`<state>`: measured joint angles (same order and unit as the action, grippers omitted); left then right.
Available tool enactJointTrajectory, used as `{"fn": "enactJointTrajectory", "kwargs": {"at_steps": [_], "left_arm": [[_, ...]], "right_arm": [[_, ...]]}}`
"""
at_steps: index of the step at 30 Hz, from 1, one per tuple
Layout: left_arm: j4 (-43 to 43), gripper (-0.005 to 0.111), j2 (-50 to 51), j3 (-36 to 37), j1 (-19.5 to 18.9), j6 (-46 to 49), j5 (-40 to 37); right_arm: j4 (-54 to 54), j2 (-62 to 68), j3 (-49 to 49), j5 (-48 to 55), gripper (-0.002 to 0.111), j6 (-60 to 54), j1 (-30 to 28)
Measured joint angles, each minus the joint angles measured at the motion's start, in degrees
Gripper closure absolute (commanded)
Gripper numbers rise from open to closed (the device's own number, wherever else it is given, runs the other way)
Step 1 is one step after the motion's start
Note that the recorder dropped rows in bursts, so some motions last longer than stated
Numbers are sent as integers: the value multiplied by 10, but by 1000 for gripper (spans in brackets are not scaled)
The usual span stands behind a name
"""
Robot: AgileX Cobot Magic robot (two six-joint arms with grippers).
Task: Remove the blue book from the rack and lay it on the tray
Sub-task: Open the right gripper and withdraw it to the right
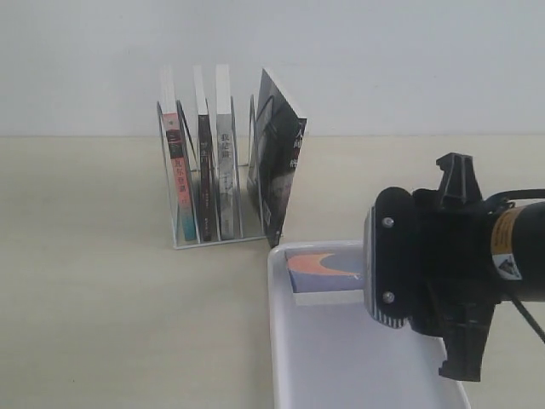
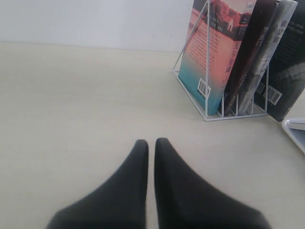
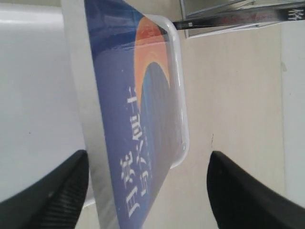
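The blue book [image 1: 328,271], with its orange-red crescent, lies at the far end of the white tray [image 1: 281,358]. In the right wrist view the blue book [image 3: 138,119] and its white title fill the space between the fingers, over the tray [image 3: 33,95]. My right gripper [image 3: 148,157] is open wide; one finger is close beside the book's page edge and the other is well clear of it. The right arm [image 1: 426,264] hovers over the tray and hides the rest of the book. My left gripper [image 2: 151,142] is shut on nothing, low over the bare table, short of the rack [image 2: 214,112].
The rack [image 1: 217,241] holds three upright books, a pink-and-teal one [image 2: 209,57] at its outer end. A larger black book [image 1: 279,162] leans on the rack's right side, its lower corner close to the tray's far corner. The tray runs to the table's front edge.
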<state>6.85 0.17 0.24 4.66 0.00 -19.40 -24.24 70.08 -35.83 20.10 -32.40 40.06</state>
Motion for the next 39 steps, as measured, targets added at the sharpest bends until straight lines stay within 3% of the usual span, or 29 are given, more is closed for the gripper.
{"fn": "enactJointTrajectory", "kwargs": {"at_steps": [20, 32, 39], "left_arm": [[0, 103, 0, 0, 0, 0, 0], [0, 103, 0, 0, 0, 0, 0], [0, 103, 0, 0, 0, 0, 0]], "right_arm": [[26, -212, 0, 13, 42, 22, 0], [27, -305, 0, 15, 42, 324, 0], [28, -305, 0, 24, 42, 403, 0]]}}
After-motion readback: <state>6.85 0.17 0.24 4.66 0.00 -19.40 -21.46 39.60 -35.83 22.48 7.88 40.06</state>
